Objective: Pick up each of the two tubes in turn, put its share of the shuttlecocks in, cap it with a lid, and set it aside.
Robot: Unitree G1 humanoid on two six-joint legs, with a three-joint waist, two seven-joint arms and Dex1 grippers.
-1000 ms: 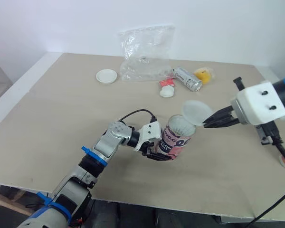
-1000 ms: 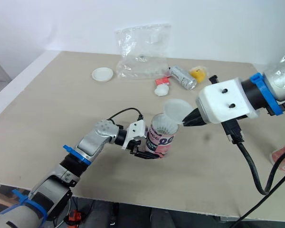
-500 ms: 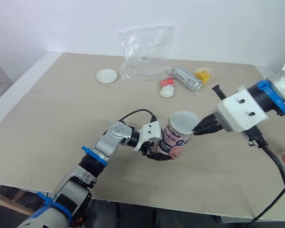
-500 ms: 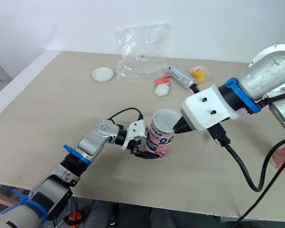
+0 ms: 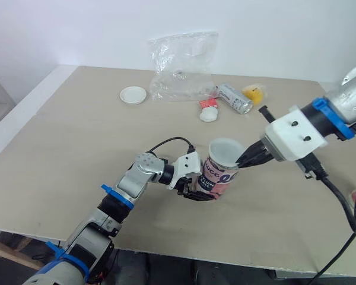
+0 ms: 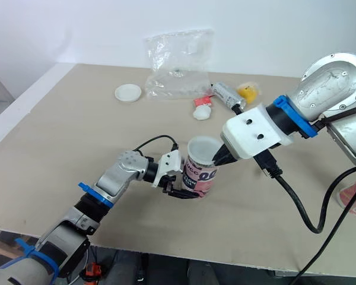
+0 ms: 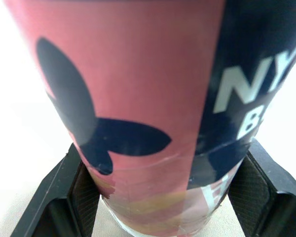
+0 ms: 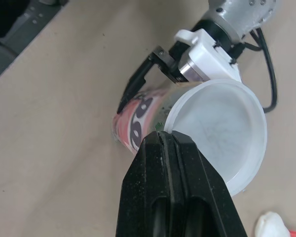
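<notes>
The tube (image 5: 216, 178) is found at the middle of the table (image 5: 77, 148), nearer its front edge. Its long axis is set nearly upright, tilted a little, with the mouth pointed up and toward the right edge. Its lower part is clamped on both sides by the fingers of the left gripper (image 5: 197, 191). A translucent white lid (image 5: 225, 151) is held at the mouth; its rim is pinched between the pressed-together fingers of the right gripper (image 8: 163, 143). Whether the lid is fully seated cannot be told.

Toward the far edge are seen a crumpled clear plastic bag (image 5: 184, 68), a second white lid (image 5: 133, 95) lying flat beside it, a silver cylinder (image 5: 234, 98) on its side, a yellow object (image 5: 254, 92) and a small red-and-white piece (image 5: 208, 104). All are well apart from the tube.

The tube is pink with a dark blue band. In the left wrist view, cut-off white letters "NY" and "B" are read on the band, beside a dark shuttlecock shape (image 7: 96, 128).
</notes>
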